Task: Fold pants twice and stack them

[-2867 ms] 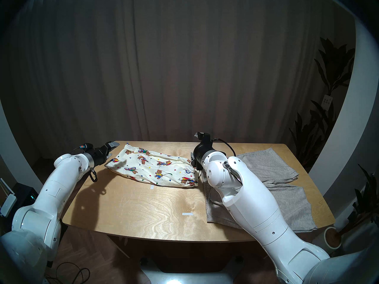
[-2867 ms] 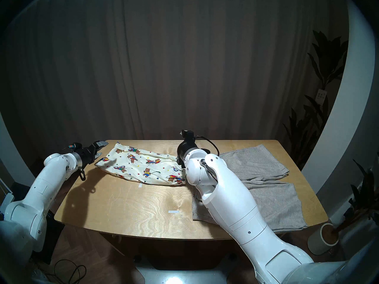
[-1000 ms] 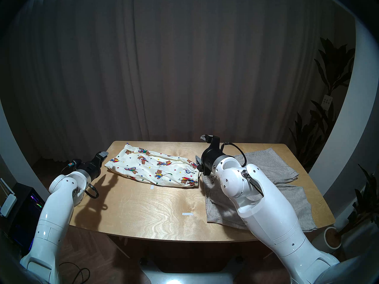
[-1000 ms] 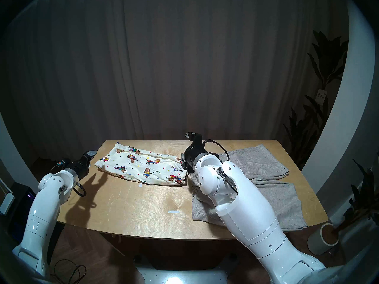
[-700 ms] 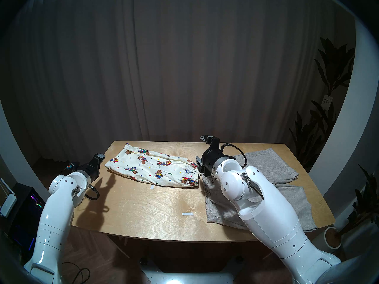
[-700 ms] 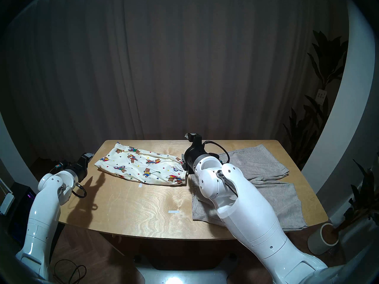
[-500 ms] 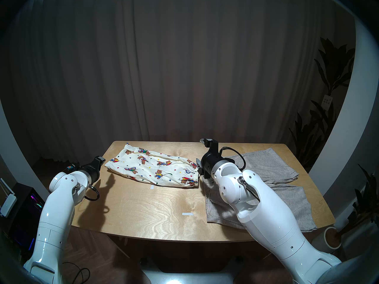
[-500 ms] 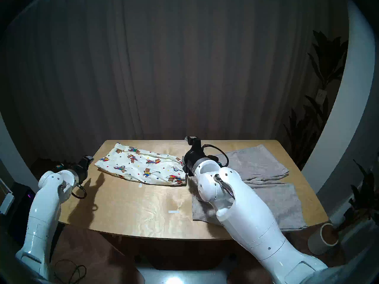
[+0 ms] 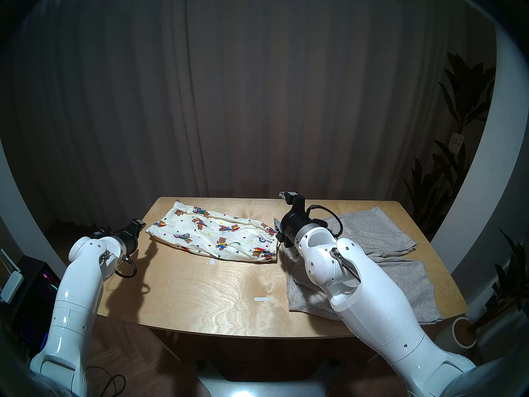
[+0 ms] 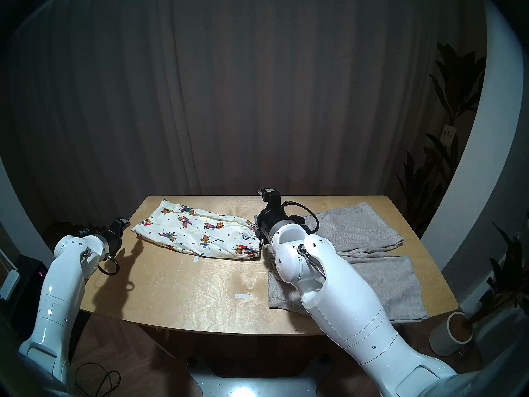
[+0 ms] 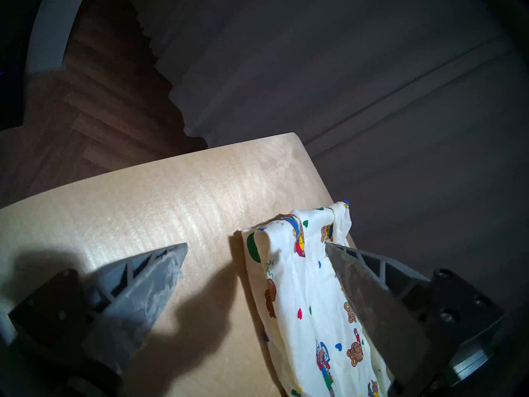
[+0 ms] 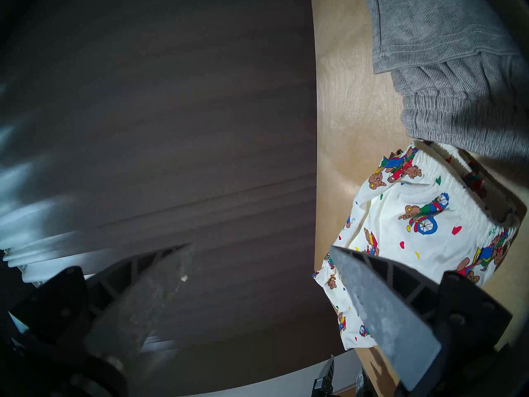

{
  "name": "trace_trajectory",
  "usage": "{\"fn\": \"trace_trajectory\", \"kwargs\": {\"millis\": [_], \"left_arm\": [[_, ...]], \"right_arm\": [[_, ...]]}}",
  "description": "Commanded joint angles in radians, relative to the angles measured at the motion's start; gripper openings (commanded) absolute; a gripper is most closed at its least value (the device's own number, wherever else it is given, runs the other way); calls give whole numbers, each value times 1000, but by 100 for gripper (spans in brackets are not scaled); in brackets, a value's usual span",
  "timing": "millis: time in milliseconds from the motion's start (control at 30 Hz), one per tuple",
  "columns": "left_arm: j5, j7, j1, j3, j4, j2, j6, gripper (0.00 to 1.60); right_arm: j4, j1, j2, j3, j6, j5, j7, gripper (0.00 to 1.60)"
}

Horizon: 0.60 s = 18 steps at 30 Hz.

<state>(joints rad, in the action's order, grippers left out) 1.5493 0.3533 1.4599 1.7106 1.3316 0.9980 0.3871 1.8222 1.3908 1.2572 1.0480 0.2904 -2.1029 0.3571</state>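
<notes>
The left arm reaches forward at the near left, elbow bent, wrist angled downward. Its left gripper [image 11: 256, 246] stands wide open, fingers [image 11: 148, 284] empty. The right arm stretches forward across the middle, wrist nearly level and rolled sideways. The right gripper [image 12: 260, 246] is likewise spread wide, holding nothing.
</notes>
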Motion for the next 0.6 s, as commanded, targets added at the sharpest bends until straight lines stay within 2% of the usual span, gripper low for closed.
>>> {"fn": "trace_trajectory", "kwargs": {"millis": [0,400,567], "left_arm": [[-36,-107,-78,-40,-86,-37,22,160],[-66,-210,-179,-88,-221,-34,20,160],[-91,-244,-238,-132,-300,-34,35,160]], "right_arm": [[14,-10,16,-3,3,5,-17,160],[11,-14,24,-9,8,18,-13,160],[14,-12,27,-9,17,27,-12,160]]}}
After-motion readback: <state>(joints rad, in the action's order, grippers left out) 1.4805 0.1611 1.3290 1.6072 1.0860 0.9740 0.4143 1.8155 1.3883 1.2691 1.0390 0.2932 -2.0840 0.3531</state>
